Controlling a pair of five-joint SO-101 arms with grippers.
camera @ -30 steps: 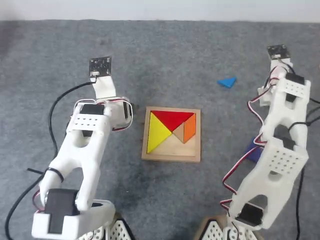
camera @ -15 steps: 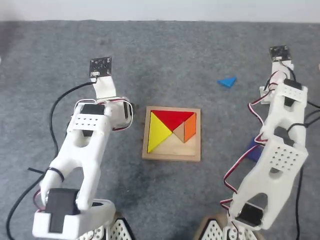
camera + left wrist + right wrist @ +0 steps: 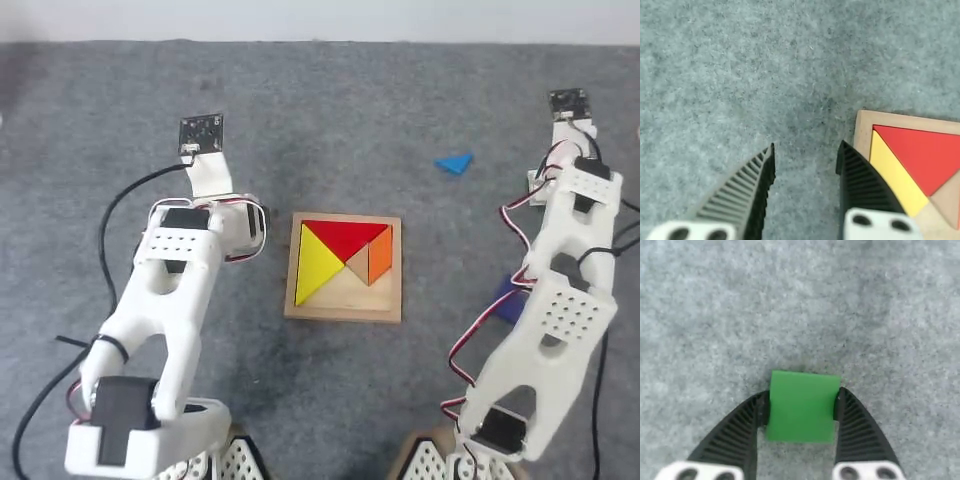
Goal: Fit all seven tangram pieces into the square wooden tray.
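Pinching a smooth green square (image 3: 802, 407) (flat-faced), ribbed black right hand (image 3: 802, 394)

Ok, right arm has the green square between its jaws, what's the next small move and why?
Probably lift it slightly off the mat. The right jaws sit against both sides of the green square, and the tray has bare floor waiting.
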